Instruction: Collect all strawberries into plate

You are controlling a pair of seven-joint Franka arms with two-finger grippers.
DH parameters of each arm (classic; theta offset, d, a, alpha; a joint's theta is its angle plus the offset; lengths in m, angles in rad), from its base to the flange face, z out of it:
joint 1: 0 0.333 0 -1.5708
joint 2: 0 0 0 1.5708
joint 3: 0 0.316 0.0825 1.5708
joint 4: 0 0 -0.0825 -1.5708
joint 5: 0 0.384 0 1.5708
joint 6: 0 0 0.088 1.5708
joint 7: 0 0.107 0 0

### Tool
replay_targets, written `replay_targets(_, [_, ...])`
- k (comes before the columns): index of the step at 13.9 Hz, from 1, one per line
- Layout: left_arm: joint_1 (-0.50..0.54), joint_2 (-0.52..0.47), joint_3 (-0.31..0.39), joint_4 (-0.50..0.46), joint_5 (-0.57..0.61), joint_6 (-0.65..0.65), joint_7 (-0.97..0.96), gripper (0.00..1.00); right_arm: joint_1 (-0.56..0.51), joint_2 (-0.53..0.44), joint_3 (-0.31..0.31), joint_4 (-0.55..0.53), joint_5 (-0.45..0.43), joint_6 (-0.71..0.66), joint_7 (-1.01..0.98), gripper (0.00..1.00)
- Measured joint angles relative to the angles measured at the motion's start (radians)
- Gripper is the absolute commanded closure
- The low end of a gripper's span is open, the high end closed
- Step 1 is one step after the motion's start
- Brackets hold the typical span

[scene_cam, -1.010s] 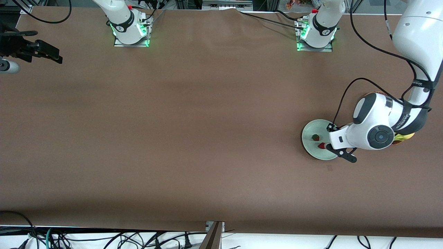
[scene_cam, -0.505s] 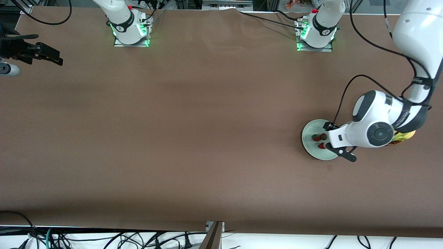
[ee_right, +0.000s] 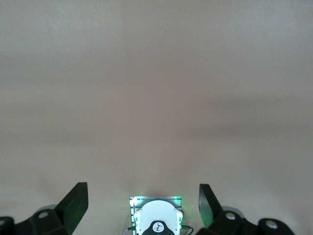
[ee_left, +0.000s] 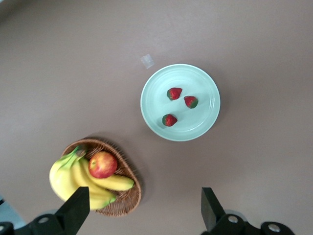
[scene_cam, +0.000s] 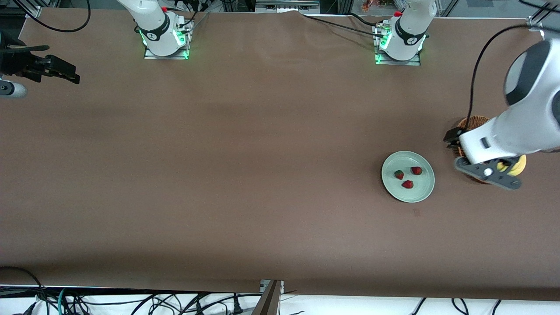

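Your left hand (scene_cam: pixel 483 164) sits at the right edge of the front view, up in the air over the wicker basket (scene_cam: pixel 470 124), and it's released: in the left wrist view the two fingers (ee_left: pixel 74 209) stand wide apart at the bottom of the frame with nothing between them. Under it, in the lower left of that wrist view, you can see the basket (ee_left: pixel 122 196) holding a bunch of bananas (ee_left: pixel 83 178) and a red apple (ee_left: pixel 102 164).

Just beside the basket, toward the middle of the surface (scene_cam: pixel 245 153), is the plate (scene_cam: pixel 422 192), right of centre in the front view. All three strawberries are on it, close together but apart from each other: one (scene_cam: pixel 416 170) farther from the front camera, one (scene_cam: pixel 399 174) nearest the right arm's end, one (scene_cam: pixel 407 184) nearest the front camera. The left wrist view shows the same trio (ee_left: pixel 174 93) (ee_left: pixel 191 102) (ee_left: pixel 169 120) inside the plate's rim (ee_left: pixel 151 83).

Your right hand (scene_cam: pixel 52 70) waits at the upper left edge of the front view, also released, its fingers (ee_right: pixel 73 203) spread wide over bare surface, with the right arm's base (ee_right: pixel 156 223) between them in the right wrist view.
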Motion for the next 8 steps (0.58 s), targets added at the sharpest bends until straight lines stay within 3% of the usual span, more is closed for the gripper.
replay_targets(4, [-0.006,-0.048,0.016,0.046,-0.042,-0.017,-0.003,0.00,0.000,0.005,0.000,0.003,-0.001,0.000,0.000,0.00])
replay_targets(5, [-0.034,-0.078,0.073,0.047,-0.092,-0.017,-0.004,0.00,0.000,0.005,0.000,0.004,-0.001,0.000,0.000,0.00])
replay_targets(8, [-0.216,-0.194,0.408,-0.009,-0.311,0.003,-0.002,0.00,0.000,0.006,0.000,0.005,-0.002,0.000,0.000,0.00])
